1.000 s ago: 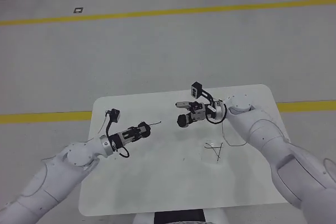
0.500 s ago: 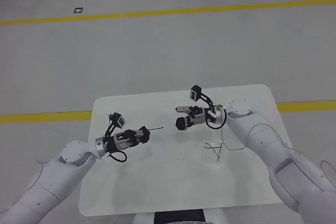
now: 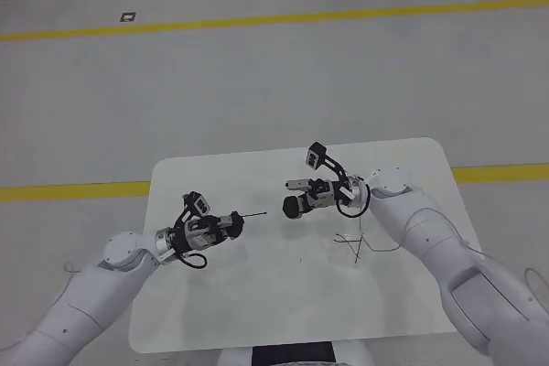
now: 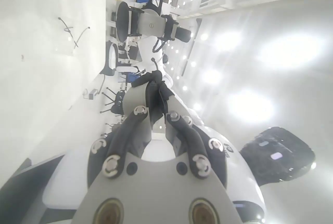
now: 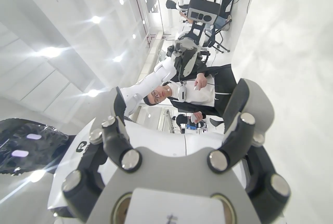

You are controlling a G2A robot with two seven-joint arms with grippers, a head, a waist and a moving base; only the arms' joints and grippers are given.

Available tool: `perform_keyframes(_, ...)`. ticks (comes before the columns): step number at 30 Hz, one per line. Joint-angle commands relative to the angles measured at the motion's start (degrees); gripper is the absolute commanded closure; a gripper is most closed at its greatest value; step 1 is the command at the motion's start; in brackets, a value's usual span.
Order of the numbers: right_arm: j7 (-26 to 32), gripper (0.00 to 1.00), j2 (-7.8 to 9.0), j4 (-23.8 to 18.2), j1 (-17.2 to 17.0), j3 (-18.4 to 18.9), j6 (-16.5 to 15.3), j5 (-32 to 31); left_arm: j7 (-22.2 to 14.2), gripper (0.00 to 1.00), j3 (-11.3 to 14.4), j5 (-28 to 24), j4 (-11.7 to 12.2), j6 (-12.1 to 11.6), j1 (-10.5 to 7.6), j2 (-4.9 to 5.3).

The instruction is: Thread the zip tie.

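Squinting from above, I cannot tell the zip tie's (image 3: pixel 253 215) head from its tail, and its held end is hidden in my left gripper (image 3: pixel 232 222). It is a thin black strip, pinched tight over the table (image 3: pixel 256 302). It points at my right gripper (image 3: pixel 291 203), held opposite with fingers spread, not touching it. Loose ties (image 3: pixel 352 242) lie nearby.

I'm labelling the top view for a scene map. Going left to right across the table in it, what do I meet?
Left gripper → black zip tie sticking out of it → right gripper → loose zip ties lying on the table.
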Motion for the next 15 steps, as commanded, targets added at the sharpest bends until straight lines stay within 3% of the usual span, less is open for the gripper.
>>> perform_keyframes(1, -0.04, 0.00, 0.01, -0.68, -0.56, 0.61, 0.00, -0.30, -1.08, 1.00, 0.00, -1.49, 1.12, 0.56, -0.21, -0.28)
perform_keyframes(6, -0.04, 0.00, -0.03, -1.47, -1.43, 1.88, 0.00, -1.18, -3.49, 1.00, 0.58, -1.22, 2.83, 2.41, -1.22, -0.96)
perform_keyframes(15, -0.47, 0.00, -0.02, -1.97, -1.59, 2.35, 0.04, -1.41, -3.48, 1.00, 0.54, -0.74, 2.92, 2.08, -1.37, -0.98)
